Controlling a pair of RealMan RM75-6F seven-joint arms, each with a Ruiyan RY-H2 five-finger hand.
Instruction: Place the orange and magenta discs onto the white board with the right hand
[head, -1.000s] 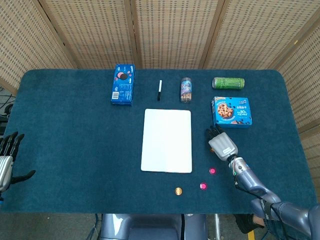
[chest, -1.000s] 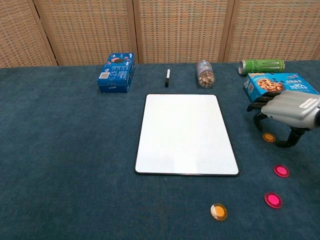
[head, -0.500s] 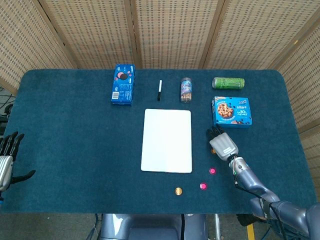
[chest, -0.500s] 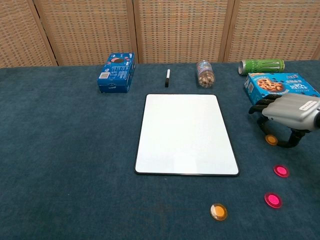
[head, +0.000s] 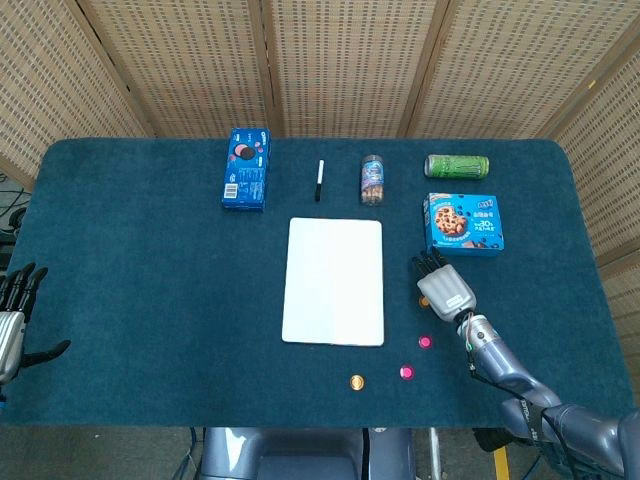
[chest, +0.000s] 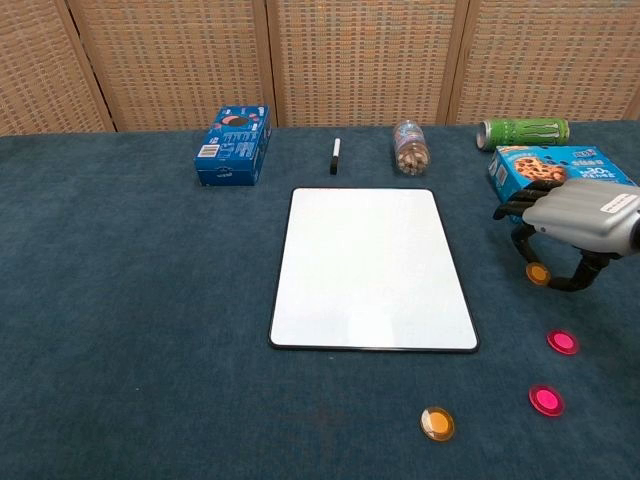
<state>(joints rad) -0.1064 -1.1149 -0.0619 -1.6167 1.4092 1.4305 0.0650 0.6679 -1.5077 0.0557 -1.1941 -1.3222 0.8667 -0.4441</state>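
Note:
The white board (chest: 370, 268) (head: 333, 281) lies flat mid-table. Right of it my right hand (chest: 580, 215) (head: 445, 287) hovers palm down just in front of the cookie box, and an orange disc (chest: 538, 273) sits pinched between its fingertips and thumb, low over the cloth. A second orange disc (chest: 437, 423) (head: 357, 381) lies near the front edge. Two magenta discs (chest: 545, 400) (chest: 563, 342) lie to its right, below the hand. My left hand (head: 10, 320) hovers at the table's far left edge with fingers spread and nothing in it.
Along the back stand a blue biscuit box (chest: 233, 146), a black marker (chest: 335, 155), a lying jar (chest: 408, 147) and a green can (chest: 522, 131). A blue cookie box (chest: 555, 168) sits right behind my right hand.
The right hand with the orange disc drifted slightly right and down, then came back left to about where it started. The loose discs and the left hand have not moved.

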